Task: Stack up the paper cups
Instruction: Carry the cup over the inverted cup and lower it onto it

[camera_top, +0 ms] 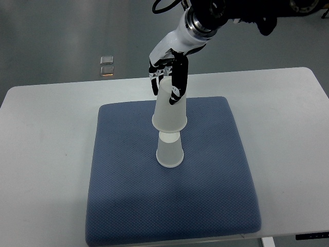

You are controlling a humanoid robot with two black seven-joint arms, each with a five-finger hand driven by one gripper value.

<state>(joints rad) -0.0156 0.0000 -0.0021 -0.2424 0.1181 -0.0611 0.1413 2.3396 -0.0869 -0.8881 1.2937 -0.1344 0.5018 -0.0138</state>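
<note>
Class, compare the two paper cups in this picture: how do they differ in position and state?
The upper cup is gripped by the right hand; the lower cup stands free on the blue mat. The upper cup hangs about upright, the lower stands straight. Both are white and upside down.

Evenly and brightly lit from overhead, with soft, faint shadows only. Mild glare on the white table (46, 154) and a bright glint on the small shiny object (107, 66) on the floor at upper left. Sharp across the blue mat (169, 206); slight softness toward the frame's top edge.
</note>
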